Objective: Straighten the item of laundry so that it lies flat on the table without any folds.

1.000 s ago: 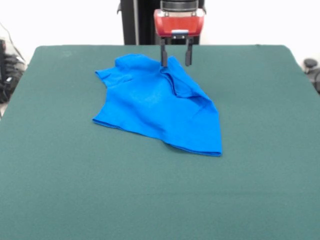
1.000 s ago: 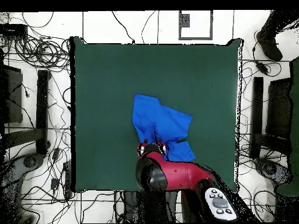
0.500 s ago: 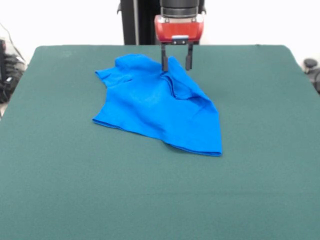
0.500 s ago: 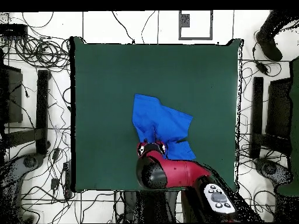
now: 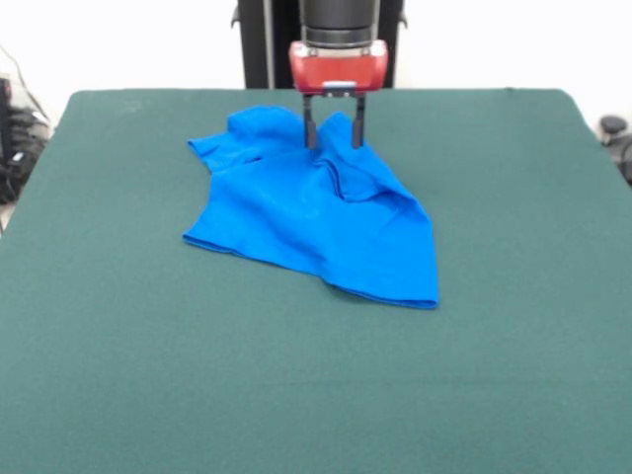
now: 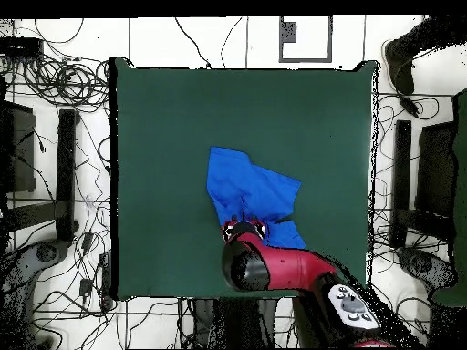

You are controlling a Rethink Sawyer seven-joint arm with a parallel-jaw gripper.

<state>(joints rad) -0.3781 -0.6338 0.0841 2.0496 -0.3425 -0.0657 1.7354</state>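
The item of laundry, a bright blue T-shirt [image 5: 316, 207], lies crumpled on the green table [image 5: 316, 395], with a raised fold running from its far edge toward the right. In the overhead view the shirt [image 6: 251, 191] sits near the table's middle, partly covered by the arm. My gripper [image 5: 333, 133] hangs over the shirt's far edge, open, its two dark fingers [image 5: 310, 131] straddling a peak of the fabric. Whether the tips touch the cloth I cannot tell. From above, the gripper [image 6: 244, 228] is mostly hidden under the red arm.
Bare green table [image 6: 164, 137] surrounds the shirt on all sides. Cables and equipment [image 6: 55, 82] lie on the floor around the table. A person's dark foot [image 6: 401, 64] shows at the overhead view's upper right corner.
My gripper has shifted left in the front view and come slightly lower, from the shirt's right fold to a spot over the middle of its far edge. The shirt's outline has not moved, but its folds by the gripper have shifted slightly.
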